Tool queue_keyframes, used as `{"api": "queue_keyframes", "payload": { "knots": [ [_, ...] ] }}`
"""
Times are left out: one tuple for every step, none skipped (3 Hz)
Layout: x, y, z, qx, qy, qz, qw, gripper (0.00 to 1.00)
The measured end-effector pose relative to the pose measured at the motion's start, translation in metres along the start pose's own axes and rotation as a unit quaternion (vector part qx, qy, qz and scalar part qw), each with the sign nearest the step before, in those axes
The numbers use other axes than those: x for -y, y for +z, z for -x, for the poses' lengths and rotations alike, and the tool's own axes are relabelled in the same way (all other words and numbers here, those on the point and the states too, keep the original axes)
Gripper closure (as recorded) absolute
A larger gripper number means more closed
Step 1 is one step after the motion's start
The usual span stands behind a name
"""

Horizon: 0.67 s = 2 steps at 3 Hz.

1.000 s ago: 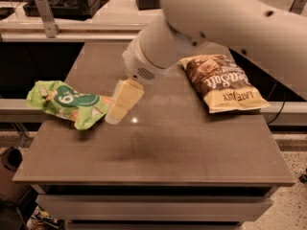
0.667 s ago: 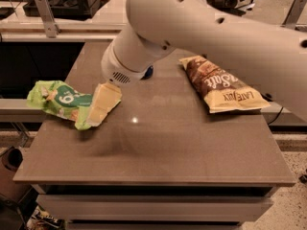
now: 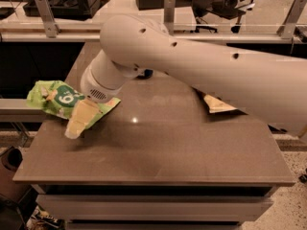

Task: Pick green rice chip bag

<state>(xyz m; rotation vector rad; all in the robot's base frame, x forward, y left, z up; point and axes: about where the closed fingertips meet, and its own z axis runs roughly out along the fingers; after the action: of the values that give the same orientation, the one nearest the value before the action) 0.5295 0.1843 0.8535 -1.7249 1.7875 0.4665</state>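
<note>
Green rice chip bag (image 3: 53, 97), hand (image 3: 78, 122) over it

Got a brown desk (image 3: 192, 147) up front with a glare spot (image 3: 135, 120), drawers (image 3: 158, 207) underneath. Long bench (image 3: 72, 30) behind with metal brackets (image 3: 46, 14), dark gear (image 3: 62, 1), an office chair (image 3: 211, 8). Speckled floor (image 3: 297, 210) bottom right. Jaws low at desk's left edge.

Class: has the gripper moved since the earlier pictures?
Yes. The gripper moved left across the table, over the green rice chip bag at its left edge.
</note>
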Motion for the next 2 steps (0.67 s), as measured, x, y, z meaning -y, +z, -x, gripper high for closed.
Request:
{"api": "queue_keyframes", "payload": {
  "knots": [
    [-0.005,0.023,0.027,0.043,-0.002,0.02,0.9989,0.0],
    [-0.009,0.037,0.048,0.056,-0.007,0.025,0.9981,0.18]
  ]
}}
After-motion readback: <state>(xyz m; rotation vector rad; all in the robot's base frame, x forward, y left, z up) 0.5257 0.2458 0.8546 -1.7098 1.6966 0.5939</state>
